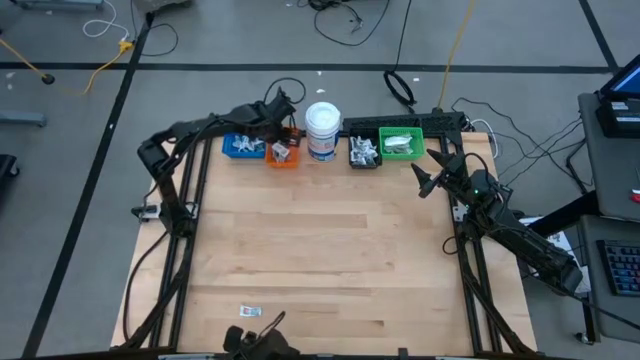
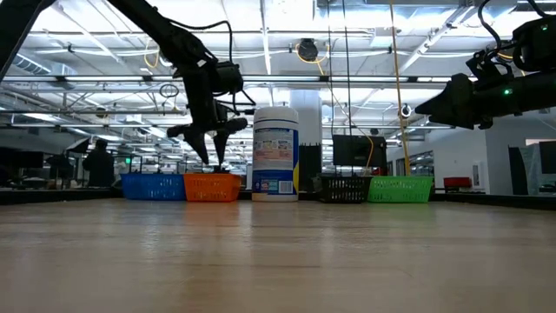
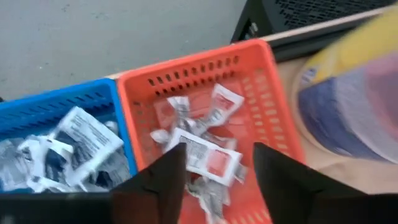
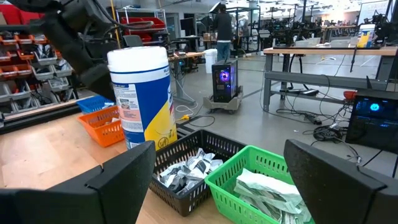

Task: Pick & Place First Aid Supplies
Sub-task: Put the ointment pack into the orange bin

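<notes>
Left wrist view, left fingers spread — packets in orange bin just beyond, right fingers parted, clear.

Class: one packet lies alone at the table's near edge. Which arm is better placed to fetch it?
Neither is close. The right gripper hangs free; the left gripper sits over the orange bin. So right, probably, for the packet.

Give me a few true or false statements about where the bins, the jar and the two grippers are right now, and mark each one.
1. The left gripper hangs open over the orange bin. True.
2. The white jar stands between the orange bin and the black bin. True.
3. The green bin is empty. False: packets lie in it.
4. The right gripper holds a packet. False: it is open and holds nothing.
5. A lone packet lies near the table's front edge. True.
</notes>
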You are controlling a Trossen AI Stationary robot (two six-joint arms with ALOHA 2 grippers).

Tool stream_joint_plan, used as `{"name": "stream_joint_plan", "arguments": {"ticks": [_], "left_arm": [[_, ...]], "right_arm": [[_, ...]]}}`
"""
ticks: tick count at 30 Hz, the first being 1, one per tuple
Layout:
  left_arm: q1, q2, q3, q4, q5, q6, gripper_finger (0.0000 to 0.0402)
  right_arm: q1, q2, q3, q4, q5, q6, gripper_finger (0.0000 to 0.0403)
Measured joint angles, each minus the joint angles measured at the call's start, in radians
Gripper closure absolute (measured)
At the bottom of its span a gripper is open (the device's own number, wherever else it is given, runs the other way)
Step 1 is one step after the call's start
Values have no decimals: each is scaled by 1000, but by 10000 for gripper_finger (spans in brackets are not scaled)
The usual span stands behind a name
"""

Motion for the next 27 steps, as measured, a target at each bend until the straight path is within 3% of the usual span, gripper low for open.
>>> {"name": "stream_joint_plan", "arguments": {"ticks": [5,11,21,27], "left_arm": [[-54,-59,-55,10,-7,-83,162],[-174,-158,-173,7,-66,-241,126],[-448,-265,-373,16,-55,-599,117],[-648,-276,-438,18,-20,-739,117]], "right_arm": [[0,0,0,0,0,0,50],[0,0,0,0,0,0,50],[0,0,0,0,0,0,50],[0,0,0,0,0,0,50]]}}
